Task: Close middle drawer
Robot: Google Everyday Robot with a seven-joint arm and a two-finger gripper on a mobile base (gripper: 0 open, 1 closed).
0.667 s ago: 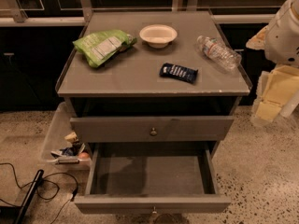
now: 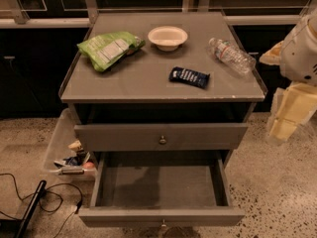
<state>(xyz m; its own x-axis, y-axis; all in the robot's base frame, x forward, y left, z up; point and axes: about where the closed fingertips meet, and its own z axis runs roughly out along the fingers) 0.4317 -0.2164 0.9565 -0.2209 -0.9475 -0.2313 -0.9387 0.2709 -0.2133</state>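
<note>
Centrally, in the camera view, a grey cabinet [image 2: 148, 81] stands on a speckled floor [image 2: 277, 192], seen from above and in front. The middle drawer [image 2: 161, 187] is pulled far out toward the viewer. Its plain grey inside is in full view, and its small round knob [image 2: 162, 225] is at the bottom edge. Above it, the top drawer [image 2: 124, 137] sits only slightly out. On the cabinet top lie a green chip bag [image 2: 109, 48], a white bowl [image 2: 168, 36], a clear water bottle [image 2: 232, 56] on its side and a dark blue snack bar [image 2: 189, 77]. My gripper [image 2: 290, 113], cream-coloured, hangs at the right edge, beside the cabinet and well apart from the middle drawer. It is spread wide open. A clear bin [image 2: 57, 138] of clutter sits on the floor at the left, with a black bar [image 2: 30, 207] near it.
</note>
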